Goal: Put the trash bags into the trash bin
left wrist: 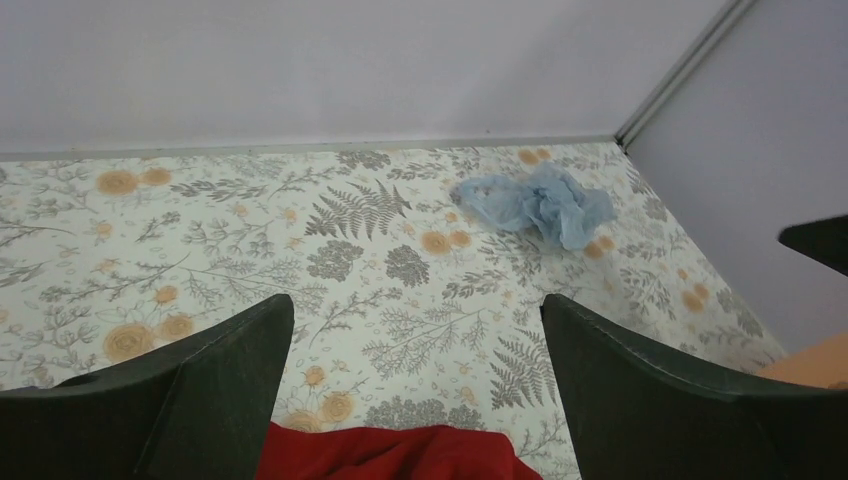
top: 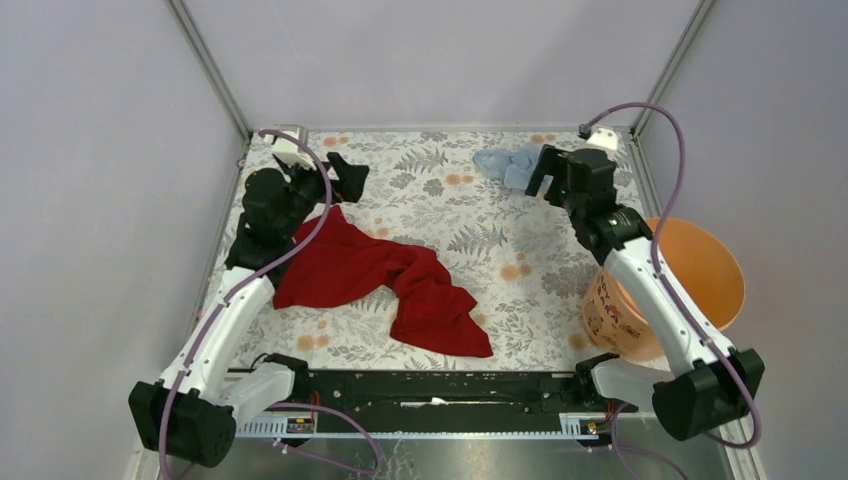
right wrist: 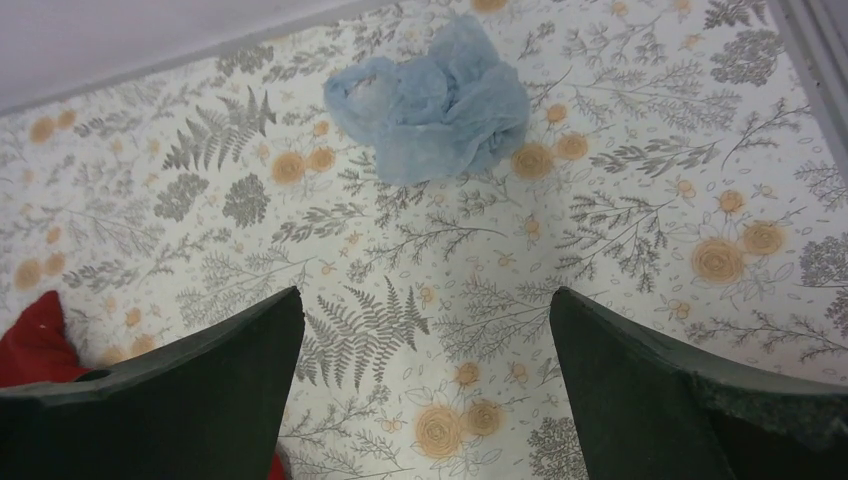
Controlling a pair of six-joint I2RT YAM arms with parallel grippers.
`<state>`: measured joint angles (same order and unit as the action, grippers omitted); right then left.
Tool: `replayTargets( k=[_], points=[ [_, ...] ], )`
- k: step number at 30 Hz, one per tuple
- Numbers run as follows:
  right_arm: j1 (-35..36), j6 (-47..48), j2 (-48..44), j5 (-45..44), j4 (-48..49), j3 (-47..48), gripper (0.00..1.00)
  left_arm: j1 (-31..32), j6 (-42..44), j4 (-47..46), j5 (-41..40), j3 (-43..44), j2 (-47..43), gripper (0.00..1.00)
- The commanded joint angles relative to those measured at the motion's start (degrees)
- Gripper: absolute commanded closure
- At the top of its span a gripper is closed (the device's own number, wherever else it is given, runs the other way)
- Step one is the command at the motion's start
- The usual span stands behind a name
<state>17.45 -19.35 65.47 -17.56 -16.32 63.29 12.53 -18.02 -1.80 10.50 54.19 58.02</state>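
Spread wide and empty, the right gripper (right wrist: 425,300) hovers just short of the crumpled blue trash bag (right wrist: 435,100) by the far wall (trash bin (top: 605,305) well behind, near right), so this reach probably calls for lowering, then pinching the film.

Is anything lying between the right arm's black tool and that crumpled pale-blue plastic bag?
Nothing: in the right wrist view, only bare flower-printed table covering separates the open right tool from the crumpled pale-blue plastic bag.

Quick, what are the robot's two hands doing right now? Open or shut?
Left gripper: open, holding nothing.
Right gripper: open, holding nothing; bag lies untouched ahead.
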Motion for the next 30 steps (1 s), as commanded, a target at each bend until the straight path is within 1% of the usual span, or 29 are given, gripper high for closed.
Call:
replayTargets(
  k=[1, 7, 11, 14, 17, 19, 22, 26, 29, 30],
  points=[
    [3.96, -0.61, 6.69, -6.04, -2.30, 6.51, 0.00, 2.94, 3.32, -0.61, -2.24, 1.14, 0.40, 0.01],
    [5.24, -1.30, 14.08, -7.66, -0.27, 10.60, 0.00, 3.53, 3.88, 1.71, -3.32, 2.10, 2.11, 0.01],
    [5.48, -1.74, 22.28, -12.62, -0.72, 15.87, 0.00, 3.54, 3.18, 1.72, -4.35, 1.71, 2.49, 0.01],
    [5.57, 0.30, 28.46, -14.95, -0.57, 20.22, 0.00, 3.48, 2.92, 1.72, -5.11, 1.86, 3.06, 0.01],
    [5.43, 1.95, 35.27, -16.97, -1.84, 25.75, 0.00, 3.50, 2.82, 3.71, -6.62, 2.11, 3.73, 0.01],
    [5.35, 3.52, 40.63, -17.98, -4.38, 31.06, 0.00, 3.47, 2.62, 4.27, -6.55, 2.54, 4.14, 0.01],
    [5.36, 7.26, 48.98, -15.61, -9.56, 40.95, 0.00, 3.54, 2.38, 4.42, -5.27, 2.75, 4.54, 0.01],
    [4.61, 8.26, 57.74, -14.83, -10.54, 47.40, 0.00, 3.49, 2.38, 4.87, -4.91, 2.77, 4.95, 0.01],
    [3.44, 6.49, 64.61, -17.07, -19.55, 56.88, 0.00, 3.55, 2.40, 4.94, -5.04, 2.69, 5.15, 0.01],
    [3.20, 5.99, 65.94, -17.88, -21.94, 58.71, 0.00, 3.55, 2.27, 5.01, -5.05, 2.75, 5.29, 0.01]
  ],
)
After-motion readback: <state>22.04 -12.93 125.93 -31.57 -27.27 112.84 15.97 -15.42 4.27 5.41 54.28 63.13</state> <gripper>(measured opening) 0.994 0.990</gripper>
